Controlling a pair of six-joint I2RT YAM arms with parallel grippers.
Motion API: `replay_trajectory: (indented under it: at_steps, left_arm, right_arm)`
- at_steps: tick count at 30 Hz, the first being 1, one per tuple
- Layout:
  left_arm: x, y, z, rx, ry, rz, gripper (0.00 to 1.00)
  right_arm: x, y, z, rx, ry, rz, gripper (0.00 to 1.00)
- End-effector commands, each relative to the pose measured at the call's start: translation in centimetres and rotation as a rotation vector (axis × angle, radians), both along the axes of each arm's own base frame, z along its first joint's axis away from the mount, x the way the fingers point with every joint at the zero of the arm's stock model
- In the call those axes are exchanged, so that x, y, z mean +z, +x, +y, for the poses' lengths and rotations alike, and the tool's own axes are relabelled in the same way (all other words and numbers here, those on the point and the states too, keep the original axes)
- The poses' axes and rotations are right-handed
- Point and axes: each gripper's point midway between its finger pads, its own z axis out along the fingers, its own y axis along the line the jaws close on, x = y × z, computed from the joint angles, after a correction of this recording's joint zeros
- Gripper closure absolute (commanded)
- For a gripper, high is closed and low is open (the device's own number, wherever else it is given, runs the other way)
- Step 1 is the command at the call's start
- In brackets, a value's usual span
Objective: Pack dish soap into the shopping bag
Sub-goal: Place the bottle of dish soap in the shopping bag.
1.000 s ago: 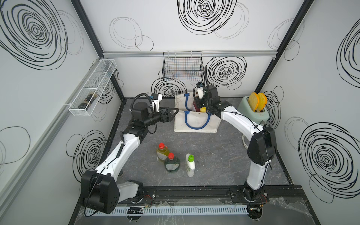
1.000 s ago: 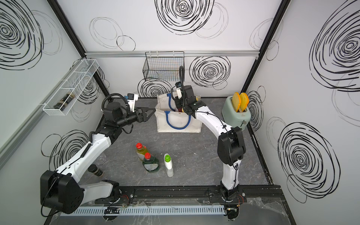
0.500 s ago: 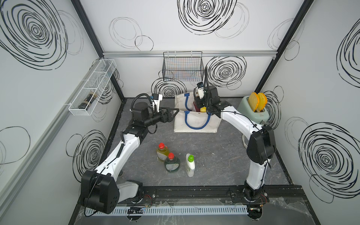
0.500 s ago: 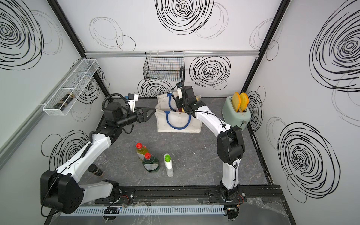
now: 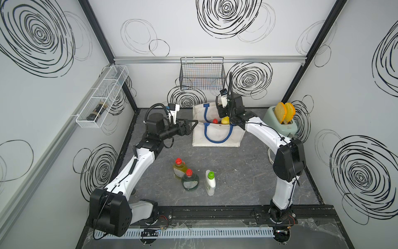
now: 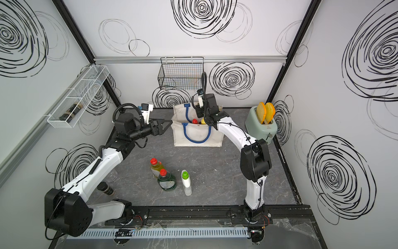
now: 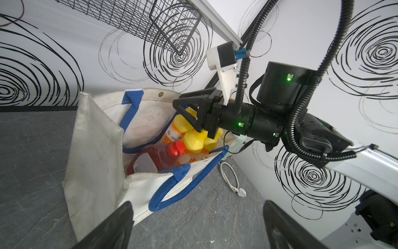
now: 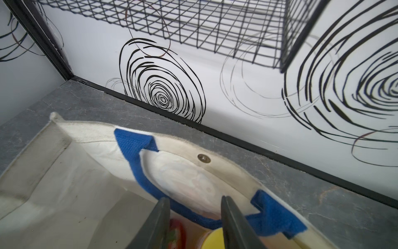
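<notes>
The white shopping bag with blue handles stands open at the back of the table. Inside it show yellow-capped orange dish soap bottles and a red one. My right gripper hangs in the bag's mouth, open, with nothing between its fingers. A yellow cap lies just below them. My left gripper is wide open beside the bag's left wall. Three bottles stand in front: yellow, green and white.
A black wire basket hangs on the back wall above the bag. A mint toaster with toast stands at the back right, and its cable lies to the right of the bag. A white wire shelf is on the left wall. A dark jar lies by the left arm.
The right gripper's jaws have parted over the bag. Both arms have stayed nearly where they were, and the three bottles in front have not moved.
</notes>
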Motion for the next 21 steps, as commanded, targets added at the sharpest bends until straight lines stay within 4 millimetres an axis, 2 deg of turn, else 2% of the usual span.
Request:
replay_trajectory:
  at_steps: [1, 12, 15, 18, 21]
  left_arm:
    - [2.1, -0.3, -0.2, -0.008, -0.005, -0.068, 0.04]
    - [2.1, -0.3, -0.2, -0.005, -0.002, -0.069, 0.04]
    - [1.7, -0.1, -0.2, 0.003, 0.011, -0.066, 0.04]
    - [1.4, 0.0, -0.3, 0.001, 0.017, -0.054, 0.04]
    - [1.2, 0.1, -0.3, 0.006, 0.025, -0.049, 0.04]
  right_arm:
    - [1.5, 0.5, -0.4, -0.018, 0.012, -0.050, 0.51]
    - [2.4, 0.0, -0.5, -0.013, 0.010, -0.057, 0.46]
    - [3.3, -1.7, 0.4, 0.037, 0.001, -0.063, 0.44]
    - [4.5, -3.8, 1.4, 0.102, -0.009, -0.054, 0.34]
    - [4.8, -5.9, 2.2, 0.162, -0.022, 0.012, 0.25]
